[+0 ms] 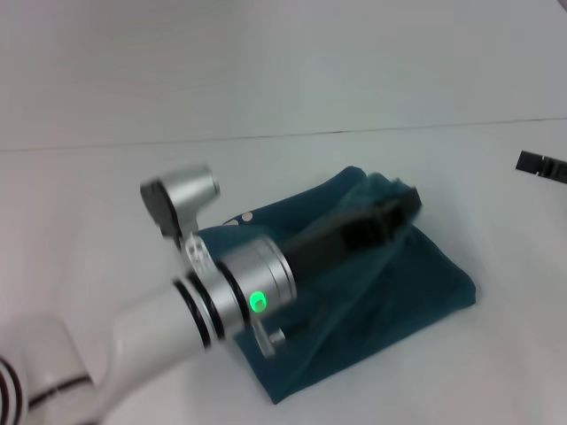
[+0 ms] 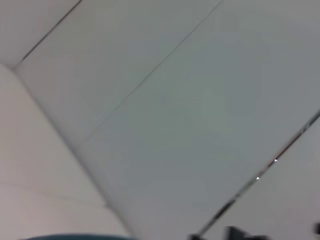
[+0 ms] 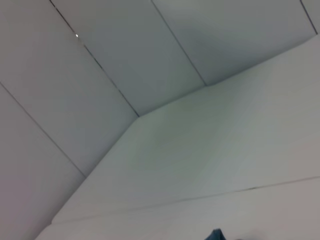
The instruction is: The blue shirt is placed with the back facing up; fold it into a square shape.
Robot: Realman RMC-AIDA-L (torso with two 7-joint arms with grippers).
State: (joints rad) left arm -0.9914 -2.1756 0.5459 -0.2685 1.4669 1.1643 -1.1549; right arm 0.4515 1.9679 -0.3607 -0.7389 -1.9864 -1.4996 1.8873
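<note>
The left pincer (image 1: 394, 208) hangs right over the folded shirt (image 1: 399, 283) lying mid-table toward the right edge, apparently pinching its far fold; the right pincer (image 1: 540, 165) waits well apart.

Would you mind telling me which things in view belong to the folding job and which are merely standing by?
Part of the job:
- blue shirt, folded into a compact bundle on the table
- left gripper, over the shirt

Standing by:
- right gripper, only its tip showing at the right edge, off the shirt
</note>
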